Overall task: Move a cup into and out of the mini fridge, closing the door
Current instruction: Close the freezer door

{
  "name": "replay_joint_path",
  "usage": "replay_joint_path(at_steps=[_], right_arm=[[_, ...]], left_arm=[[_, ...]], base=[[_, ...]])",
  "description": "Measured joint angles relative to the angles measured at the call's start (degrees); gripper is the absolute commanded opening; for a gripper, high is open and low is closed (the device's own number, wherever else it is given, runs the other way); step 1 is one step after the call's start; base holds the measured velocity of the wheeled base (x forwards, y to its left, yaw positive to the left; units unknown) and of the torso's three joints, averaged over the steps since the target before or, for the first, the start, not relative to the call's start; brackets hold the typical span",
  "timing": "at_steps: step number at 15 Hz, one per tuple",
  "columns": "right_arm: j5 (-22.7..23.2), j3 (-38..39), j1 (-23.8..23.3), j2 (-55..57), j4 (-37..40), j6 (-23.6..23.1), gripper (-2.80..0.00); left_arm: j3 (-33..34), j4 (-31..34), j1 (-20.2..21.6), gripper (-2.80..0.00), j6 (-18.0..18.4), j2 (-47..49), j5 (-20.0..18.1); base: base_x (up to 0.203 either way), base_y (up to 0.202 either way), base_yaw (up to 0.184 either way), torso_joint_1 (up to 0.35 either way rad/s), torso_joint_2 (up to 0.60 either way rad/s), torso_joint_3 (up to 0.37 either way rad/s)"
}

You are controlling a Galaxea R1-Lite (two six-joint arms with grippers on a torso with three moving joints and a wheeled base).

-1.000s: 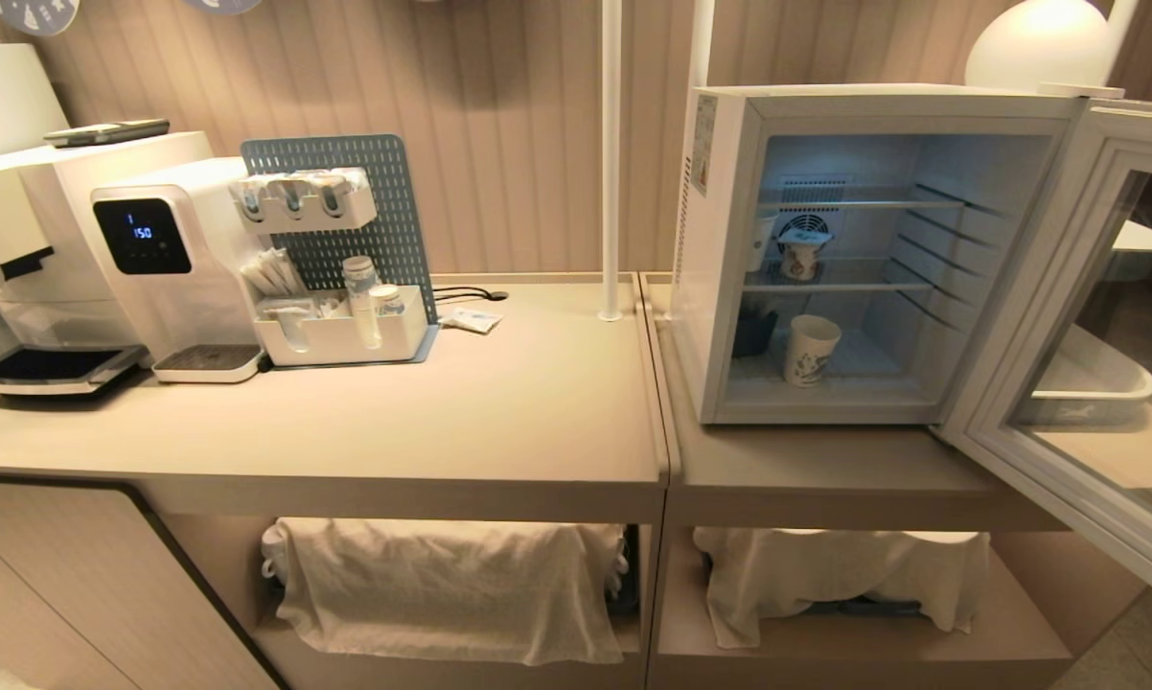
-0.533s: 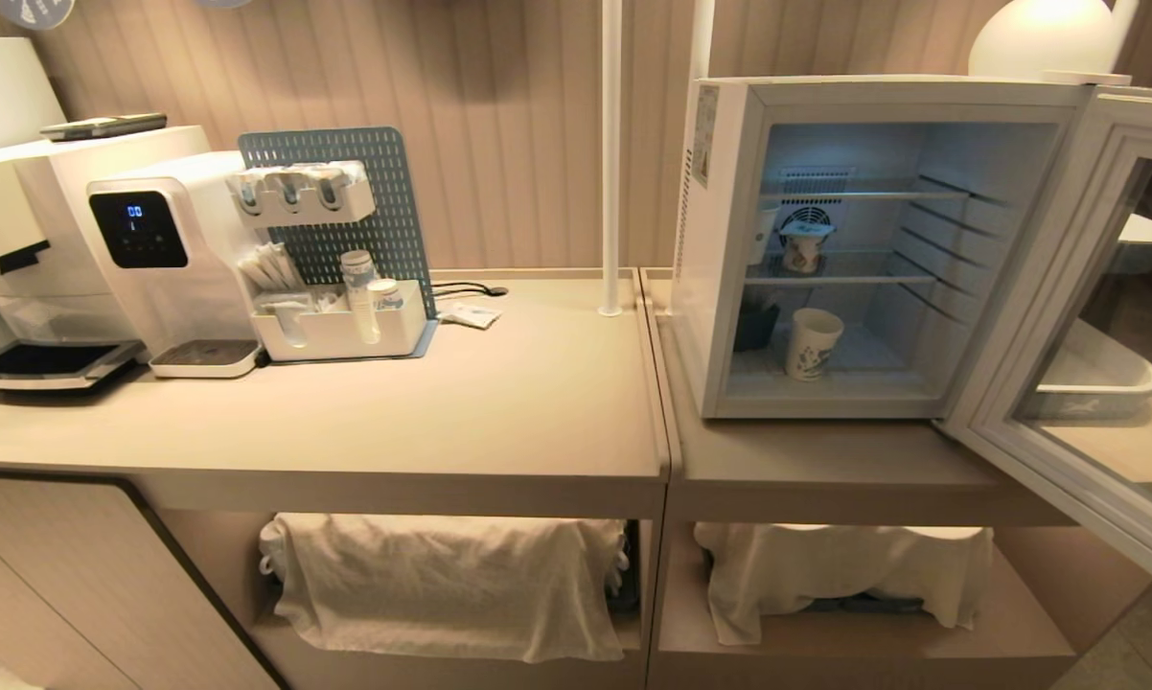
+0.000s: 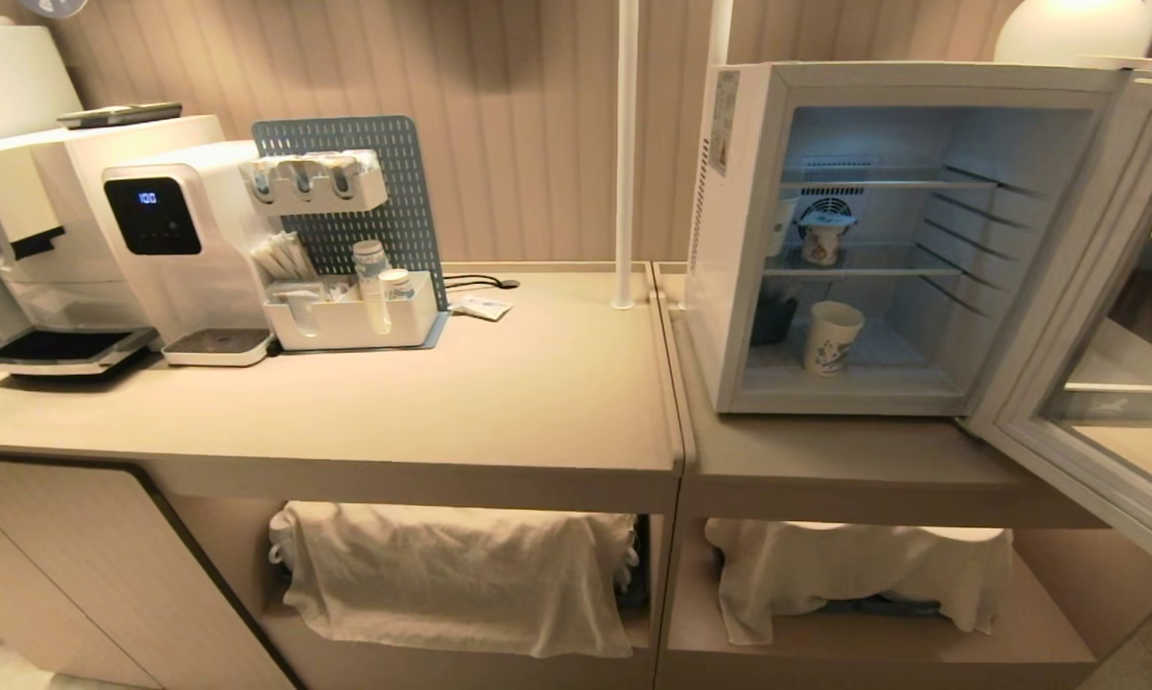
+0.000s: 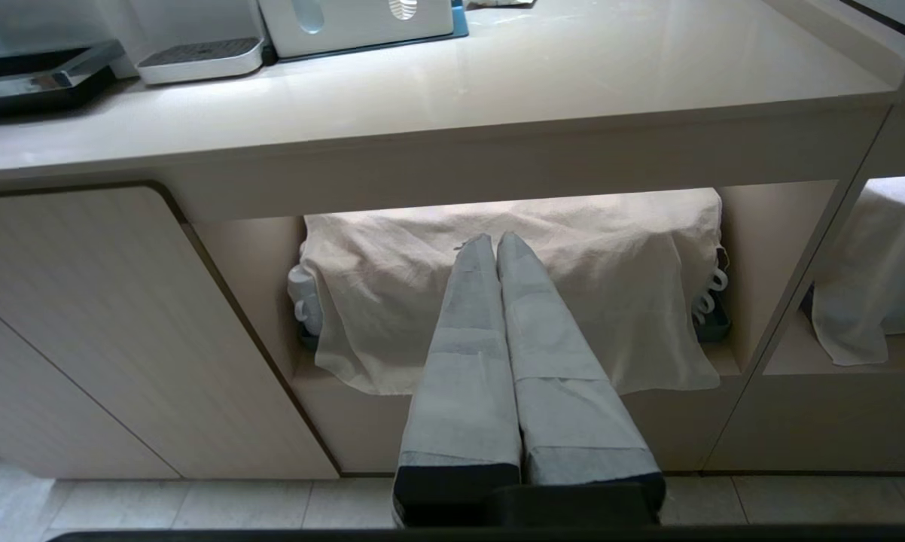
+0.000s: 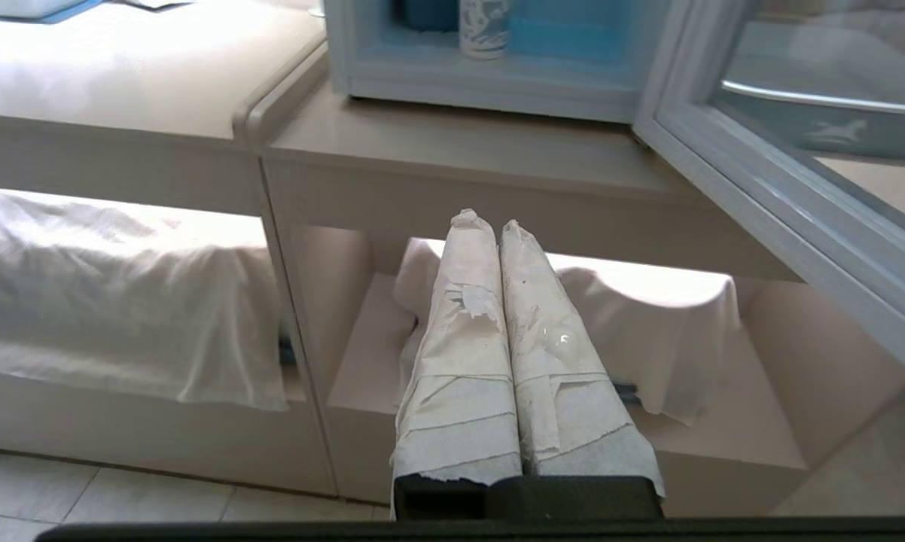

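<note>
Facing the open mini fridge [image 3: 907, 240], both arms parked low

My view has shifted since a second ago, nothing else; the cup [image 3: 832, 337] stands on its floor, door [image 3: 1094, 316] swung wide; left gripper [image 4: 495, 242] and right gripper [image 5: 484, 223] hang clenched and empty before the bench [image 3: 394, 402]; fetching the cup comes next, I judge.

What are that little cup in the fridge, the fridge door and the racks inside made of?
The cup looks like matte white paper with a blue print, thin-walled and tapered. The door seems a glossy pale plastic frame around a glass pane, since a tray shows through it. The shelves look like thin metal wire, though a coating can't be ruled out.
</note>
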Motion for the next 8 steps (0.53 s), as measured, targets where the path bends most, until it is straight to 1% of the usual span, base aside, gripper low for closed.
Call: replay_joint_path(at_steps=[8], right_arm=[[0.0, 0.0, 0.0, 0.0, 0.0, 0.0, -2.8]], left_arm=[[0.0, -0.1, 0.1, -2.8, 0.3, 0.0, 0.1]], base=[[0.0, 0.0, 0.0, 0.0, 0.0, 0.0]])
